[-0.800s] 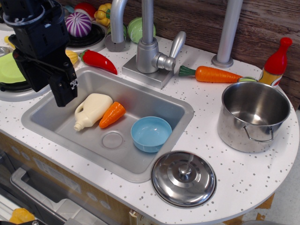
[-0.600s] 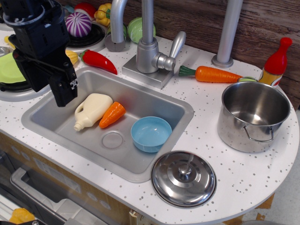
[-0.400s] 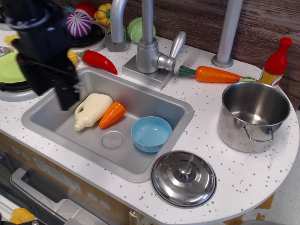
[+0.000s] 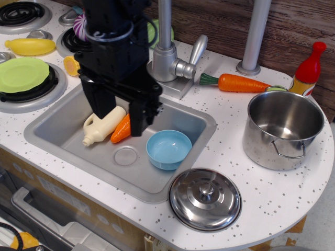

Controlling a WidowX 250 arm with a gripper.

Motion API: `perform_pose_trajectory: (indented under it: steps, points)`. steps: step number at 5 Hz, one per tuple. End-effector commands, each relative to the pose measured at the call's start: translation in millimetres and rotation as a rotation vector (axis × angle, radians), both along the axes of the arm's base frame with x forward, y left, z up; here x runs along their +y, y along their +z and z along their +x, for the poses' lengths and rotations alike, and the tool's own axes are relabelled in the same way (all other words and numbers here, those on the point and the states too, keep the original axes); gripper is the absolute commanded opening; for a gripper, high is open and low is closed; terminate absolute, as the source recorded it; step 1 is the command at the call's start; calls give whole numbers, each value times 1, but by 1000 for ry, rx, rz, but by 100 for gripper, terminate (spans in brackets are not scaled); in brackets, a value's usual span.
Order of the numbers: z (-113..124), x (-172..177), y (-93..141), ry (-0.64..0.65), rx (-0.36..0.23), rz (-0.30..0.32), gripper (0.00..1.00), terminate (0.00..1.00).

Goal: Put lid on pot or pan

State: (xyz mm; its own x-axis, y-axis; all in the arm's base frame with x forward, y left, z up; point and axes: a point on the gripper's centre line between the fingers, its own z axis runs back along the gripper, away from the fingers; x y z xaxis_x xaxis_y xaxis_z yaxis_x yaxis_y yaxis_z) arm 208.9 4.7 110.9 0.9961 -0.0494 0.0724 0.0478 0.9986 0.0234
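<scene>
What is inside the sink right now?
In the sink: a light blue bowl, a cream jug and an orange carrot, both partly covered by the open hand. The sink's back part is hidden.

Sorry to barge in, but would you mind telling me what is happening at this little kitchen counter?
A robot arm's open gripper hangs over the sink, holding nothing. The lid lies on the counter's front edge, untouched, and the pot stands open and empty to its right. The lid is not yet on the pot.
</scene>
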Motion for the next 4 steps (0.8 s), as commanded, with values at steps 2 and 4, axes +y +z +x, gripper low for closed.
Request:
perform_pose_trajectory:
  steps: [2,4]
  points:
    - [37,-82,-11,-62,22,25,100,0]
    - [38,-79,-62,-65,-66,49,100,0]
